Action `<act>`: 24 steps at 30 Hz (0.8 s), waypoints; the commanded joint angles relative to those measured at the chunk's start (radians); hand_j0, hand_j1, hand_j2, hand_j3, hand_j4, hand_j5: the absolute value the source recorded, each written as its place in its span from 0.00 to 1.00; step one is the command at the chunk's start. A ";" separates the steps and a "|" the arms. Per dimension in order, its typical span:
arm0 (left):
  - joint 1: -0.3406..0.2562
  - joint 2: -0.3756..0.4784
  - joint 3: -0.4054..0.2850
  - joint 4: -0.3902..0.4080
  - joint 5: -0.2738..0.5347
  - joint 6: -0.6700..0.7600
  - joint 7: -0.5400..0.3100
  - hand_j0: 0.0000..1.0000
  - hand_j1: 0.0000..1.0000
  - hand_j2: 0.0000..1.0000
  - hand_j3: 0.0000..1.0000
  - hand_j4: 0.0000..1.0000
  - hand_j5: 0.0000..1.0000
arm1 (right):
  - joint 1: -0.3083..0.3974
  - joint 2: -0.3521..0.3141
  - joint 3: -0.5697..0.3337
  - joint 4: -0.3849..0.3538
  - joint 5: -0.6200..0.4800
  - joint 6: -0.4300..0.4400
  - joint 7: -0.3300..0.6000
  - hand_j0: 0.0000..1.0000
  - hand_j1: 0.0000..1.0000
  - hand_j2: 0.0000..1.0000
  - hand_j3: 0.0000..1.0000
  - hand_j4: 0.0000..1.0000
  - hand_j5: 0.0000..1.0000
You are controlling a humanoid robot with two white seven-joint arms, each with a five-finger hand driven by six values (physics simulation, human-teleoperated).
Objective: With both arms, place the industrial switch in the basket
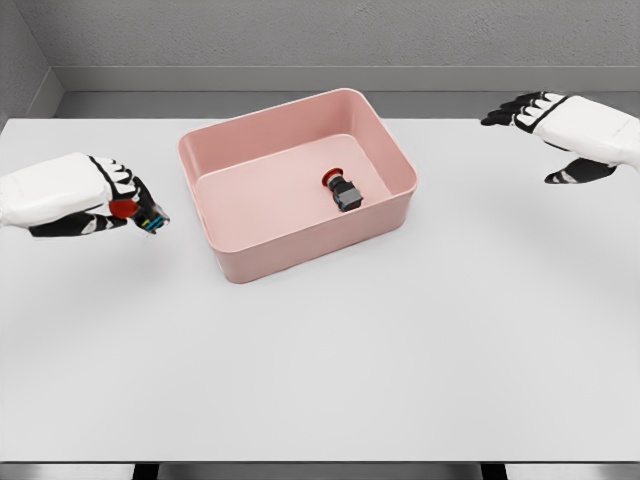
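Resting on the floor of the pink basket [262, 262], toward its right side, is one industrial switch [343, 190], a small dark block with a red cap at its upper-left end. It lies on its side, tilted diagonally, close to the right wall but apart from it. The basket is a rounded rectangular tub that sits on the white bench [400, 360], a little left of centre and turned slightly so its long sides run from lower left to upper right.

To the left of the basket, the left hand [112, 200] comes in from the picture's left edge and hangs just above the bench surface. Its black fingers [128, 183] are curled around a second switch [145, 214], whose red cap shows against the palm and whose dark body, with small coloured marks at the tip, pokes out toward the basket. This held switch is outside the basket, near its left wall but not touching it.

On the far right, the right hand [552, 125] reaches in from the picture's right edge, well apart from the basket and level with its far rim. Its fingers are spread and loose, the thumb pointing down and to the left, and it holds nothing.

Behind the bench runs a grey wall [320, 35].
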 commanded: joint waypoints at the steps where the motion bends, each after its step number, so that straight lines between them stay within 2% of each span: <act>1: -0.003 -0.018 -0.029 0.000 0.005 0.002 -0.008 0.53 0.53 0.53 0.53 0.53 0.53 | 0.002 -0.016 -0.006 -0.024 -0.017 0.002 -0.002 1.00 1.00 1.00 1.00 1.00 1.00; 5: -0.024 -0.035 -0.040 0.000 0.005 0.002 -0.009 0.53 0.53 0.53 0.53 0.53 0.53 | 0.032 -0.019 -0.006 -0.017 -0.015 0.002 -0.003 1.00 1.00 1.00 1.00 1.00 1.00; 11: -0.083 -0.052 -0.086 0.012 0.003 0.002 -0.009 0.53 0.53 0.53 0.53 0.53 0.53 | 0.040 -0.028 -0.004 -0.017 -0.015 0.002 -0.003 1.00 1.00 1.00 1.00 1.00 1.00; 14: -0.136 -0.078 -0.131 0.012 0.003 0.002 -0.009 0.53 0.53 0.53 0.53 0.53 0.53 | 0.040 -0.027 -0.004 -0.017 -0.015 0.002 -0.003 1.00 1.00 1.00 1.00 1.00 1.00; 19: -0.186 -0.103 -0.135 0.011 0.005 0.002 -0.023 0.53 0.53 0.53 0.53 0.53 0.53 | 0.040 -0.023 -0.004 -0.016 -0.015 0.002 -0.003 1.00 1.00 1.00 1.00 1.00 1.00; 22: -0.253 -0.132 -0.170 0.019 0.008 0.002 -0.035 0.53 0.53 0.53 0.53 0.53 0.53 | 0.040 -0.027 -0.004 -0.016 -0.015 0.002 -0.002 1.00 1.00 1.00 1.00 1.00 1.00; 24: -0.271 -0.161 -0.175 0.046 0.007 0.002 -0.037 0.53 0.53 0.53 0.53 0.53 0.53 | 0.040 -0.022 -0.004 -0.016 -0.015 0.002 -0.002 1.00 1.00 1.00 1.00 1.00 1.00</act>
